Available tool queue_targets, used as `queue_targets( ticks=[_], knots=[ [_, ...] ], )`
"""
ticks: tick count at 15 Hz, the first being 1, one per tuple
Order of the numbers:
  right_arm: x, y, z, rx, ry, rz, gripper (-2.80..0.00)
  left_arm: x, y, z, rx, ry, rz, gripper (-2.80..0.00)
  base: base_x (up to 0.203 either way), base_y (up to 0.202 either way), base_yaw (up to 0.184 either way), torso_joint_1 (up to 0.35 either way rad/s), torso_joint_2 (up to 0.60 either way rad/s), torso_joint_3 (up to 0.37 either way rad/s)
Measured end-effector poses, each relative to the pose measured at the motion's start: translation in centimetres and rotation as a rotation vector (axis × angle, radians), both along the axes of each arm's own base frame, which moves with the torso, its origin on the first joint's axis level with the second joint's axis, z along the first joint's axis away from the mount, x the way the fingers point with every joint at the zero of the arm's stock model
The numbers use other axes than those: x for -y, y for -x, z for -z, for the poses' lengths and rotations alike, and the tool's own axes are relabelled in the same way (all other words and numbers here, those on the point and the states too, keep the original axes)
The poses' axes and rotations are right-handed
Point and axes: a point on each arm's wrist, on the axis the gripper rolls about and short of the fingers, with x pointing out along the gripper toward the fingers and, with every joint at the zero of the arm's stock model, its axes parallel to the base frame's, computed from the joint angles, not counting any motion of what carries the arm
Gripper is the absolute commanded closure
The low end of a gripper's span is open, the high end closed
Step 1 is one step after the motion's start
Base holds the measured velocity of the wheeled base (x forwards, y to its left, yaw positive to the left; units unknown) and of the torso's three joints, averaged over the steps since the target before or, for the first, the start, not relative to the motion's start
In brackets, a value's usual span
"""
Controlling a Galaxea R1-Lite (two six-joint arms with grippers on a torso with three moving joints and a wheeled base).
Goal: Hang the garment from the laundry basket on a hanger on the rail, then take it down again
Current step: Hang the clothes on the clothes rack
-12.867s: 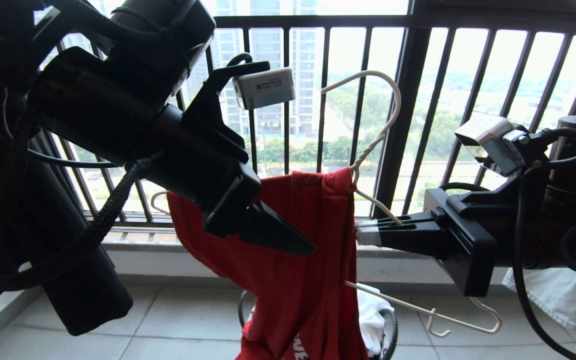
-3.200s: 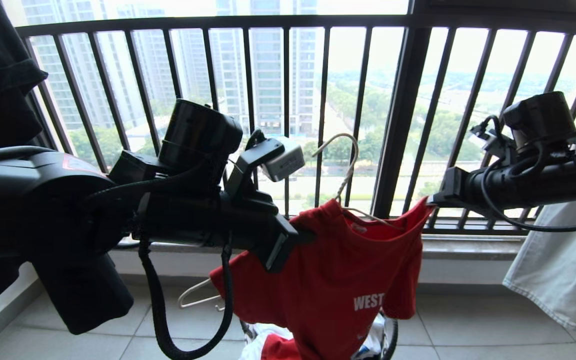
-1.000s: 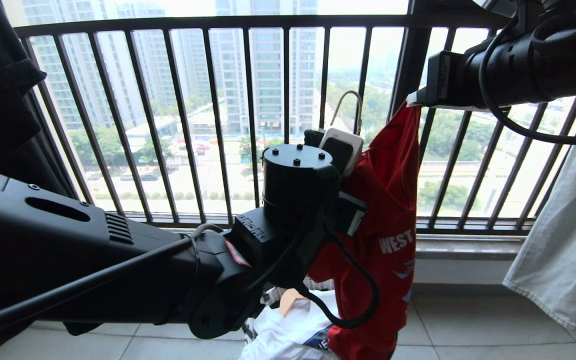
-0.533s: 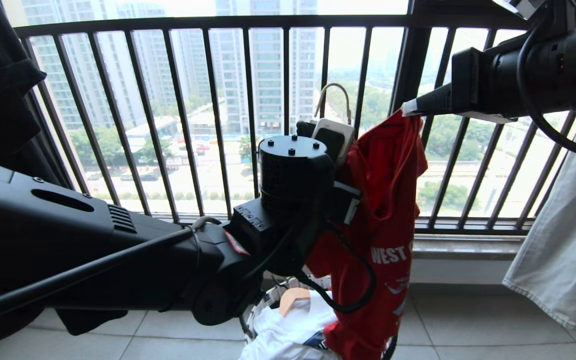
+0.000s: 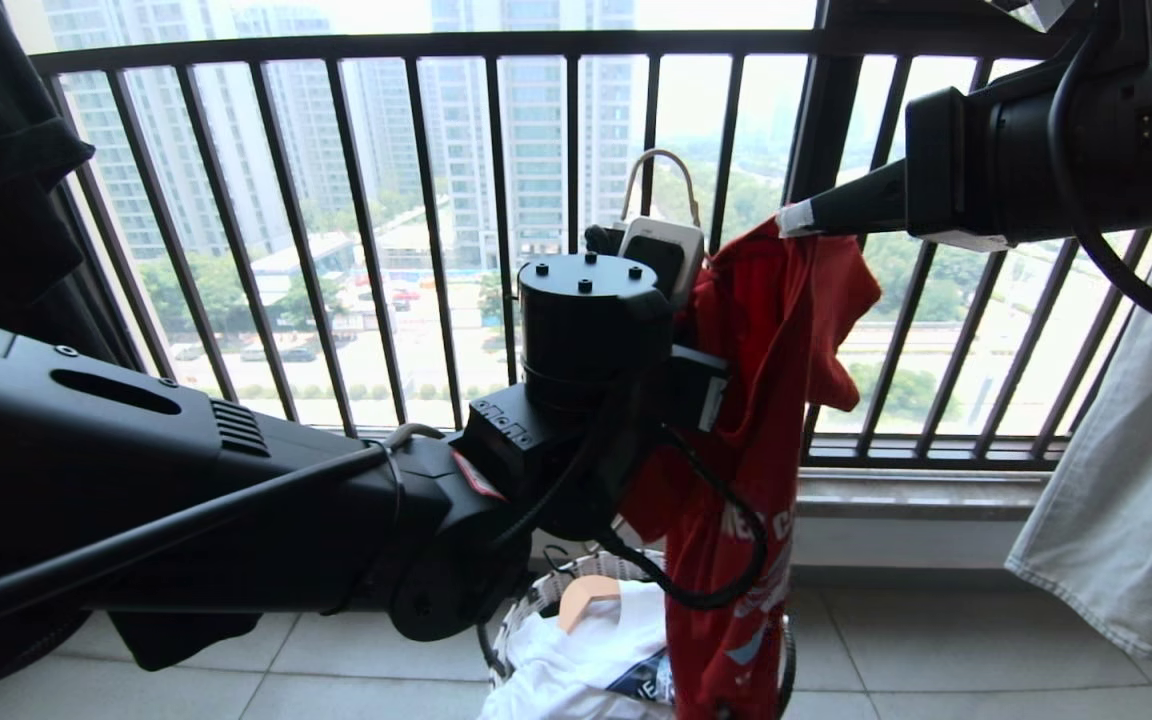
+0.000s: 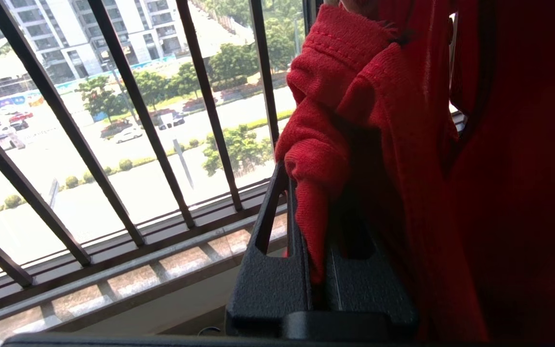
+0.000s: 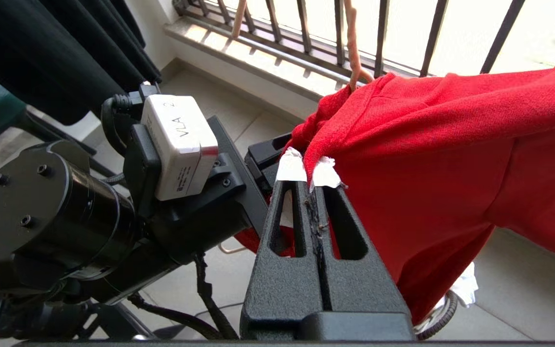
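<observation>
Right gripper point(image 7: 309, 180), jaws clamped on a fold of the red garment point(image 5: 766, 400) at two o'clock in the head view, and left gripper point(image 6: 306, 212), pinching its edge at centre, hold it above the laundry basket point(image 5: 536, 600) at six o'clock.

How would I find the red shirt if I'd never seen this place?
Look at the dark barred window railing. In front of it, two black robot arms hold up the red T-shirt, above a round laundry basket. It's the only red cloth; the basket holds white cloth and dark clothes hang at the left.
</observation>
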Motion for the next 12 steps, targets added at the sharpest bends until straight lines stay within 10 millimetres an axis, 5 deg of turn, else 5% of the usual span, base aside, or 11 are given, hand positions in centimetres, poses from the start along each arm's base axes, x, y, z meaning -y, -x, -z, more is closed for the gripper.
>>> queue_targets(
  ticks=[12],
  knots=[
    [-1.2,0.3,0.8,-0.013,0.014,-0.062,0.0,0.2,0.4,-1.1,0.038,0.113,0.019,0.0,0.0,0.0,0.0,0.0,0.0,0.0]
  ],
)
